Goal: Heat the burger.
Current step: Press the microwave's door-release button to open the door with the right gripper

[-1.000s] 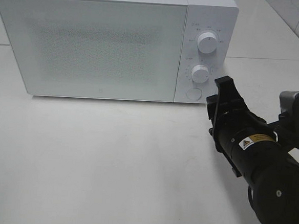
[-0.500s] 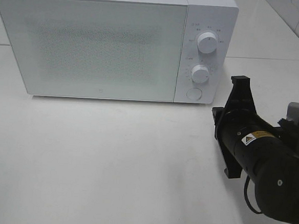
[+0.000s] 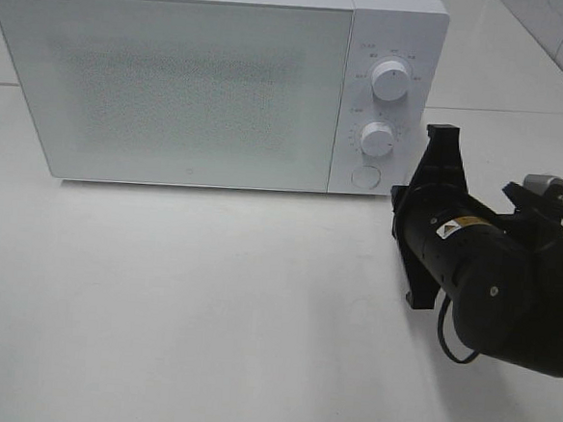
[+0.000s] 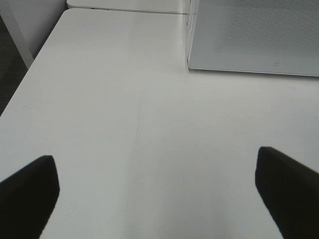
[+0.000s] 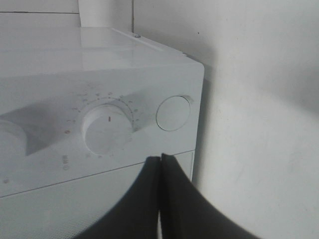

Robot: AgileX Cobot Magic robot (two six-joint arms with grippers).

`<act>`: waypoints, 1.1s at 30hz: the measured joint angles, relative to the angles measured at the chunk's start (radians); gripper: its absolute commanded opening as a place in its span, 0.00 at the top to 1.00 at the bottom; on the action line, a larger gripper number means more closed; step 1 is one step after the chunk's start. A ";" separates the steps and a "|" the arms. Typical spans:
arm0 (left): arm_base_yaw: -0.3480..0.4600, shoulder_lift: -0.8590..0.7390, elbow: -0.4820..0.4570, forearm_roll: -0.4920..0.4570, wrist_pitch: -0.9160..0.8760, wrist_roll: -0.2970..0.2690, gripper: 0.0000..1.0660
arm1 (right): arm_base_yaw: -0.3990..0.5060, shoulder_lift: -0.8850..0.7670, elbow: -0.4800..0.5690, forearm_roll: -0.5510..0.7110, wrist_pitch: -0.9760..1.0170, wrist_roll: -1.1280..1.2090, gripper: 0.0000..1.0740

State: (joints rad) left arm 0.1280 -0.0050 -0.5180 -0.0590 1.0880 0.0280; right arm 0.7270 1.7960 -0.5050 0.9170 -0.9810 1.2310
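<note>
Hovering over the white table (image 4: 99, 99) off the boxy white microwave's (image 3: 401, 26) left front corner, the left gripper (image 4: 154, 154) gapes, empty. Burger unseen, probably behind the shut frosted door (image 3: 174, 88). Right gripper (image 5: 160, 158), clenched on nothing, is the nearer arm, its tips aimed just short of the round white button (image 5: 173, 113).

There is one microwave (image 3: 175, 78) on one table (image 3: 206, 322). The microwave's panel has two dials, an upper dial (image 3: 390, 83) and a lower dial (image 3: 376, 138), and one button (image 3: 364, 176). Two arms are beside the microwave.
</note>
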 measured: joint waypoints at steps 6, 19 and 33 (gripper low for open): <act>0.000 0.000 0.000 0.000 0.000 0.000 0.05 | -0.006 0.076 -0.080 -0.023 0.036 0.020 1.00; 0.000 0.000 0.000 0.000 0.000 0.000 0.05 | -0.089 0.202 -0.215 -0.084 0.085 0.020 1.00; 0.000 0.000 0.000 0.000 0.000 0.000 0.05 | -0.137 0.277 -0.325 -0.101 0.132 0.021 1.00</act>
State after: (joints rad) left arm 0.1280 -0.0050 -0.5180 -0.0590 1.0880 0.0280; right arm 0.5900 2.0730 -0.8300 0.8160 -0.8490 1.2520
